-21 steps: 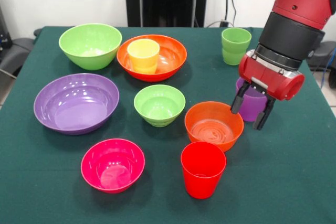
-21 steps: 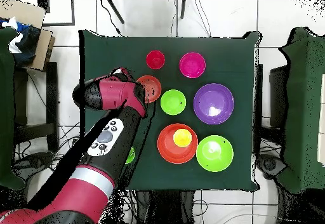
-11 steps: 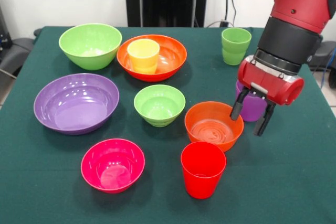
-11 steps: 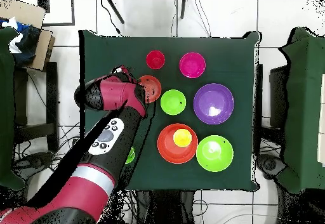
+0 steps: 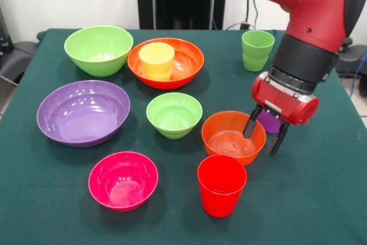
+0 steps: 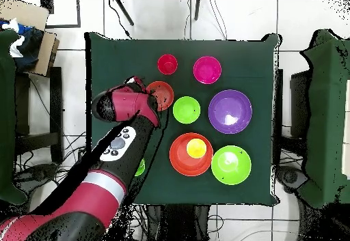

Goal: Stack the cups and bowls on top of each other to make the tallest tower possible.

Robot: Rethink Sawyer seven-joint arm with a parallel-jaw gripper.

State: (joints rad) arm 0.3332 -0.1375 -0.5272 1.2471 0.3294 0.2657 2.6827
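In the front view, the large purple bowl (image 5: 83,112) sits at the left, with the large lime green bowl (image 5: 98,49) behind it and the small magenta-pink bowl (image 5: 123,179) in front. The yellow cup (image 5: 156,60) stands inside the large orange bowl (image 5: 184,61). The small lime green bowl (image 5: 174,114) is in the middle. The red cup (image 5: 221,185) stands just in front of the small orange bowl (image 5: 229,139). The gripper (image 5: 263,136) hangs at this bowl's right rim with its jaws spread apart and nothing between them (one finger is over the bowl). The purple cup (image 5: 268,123) is mostly hidden behind it. The light green cup (image 5: 257,50) stands far back.
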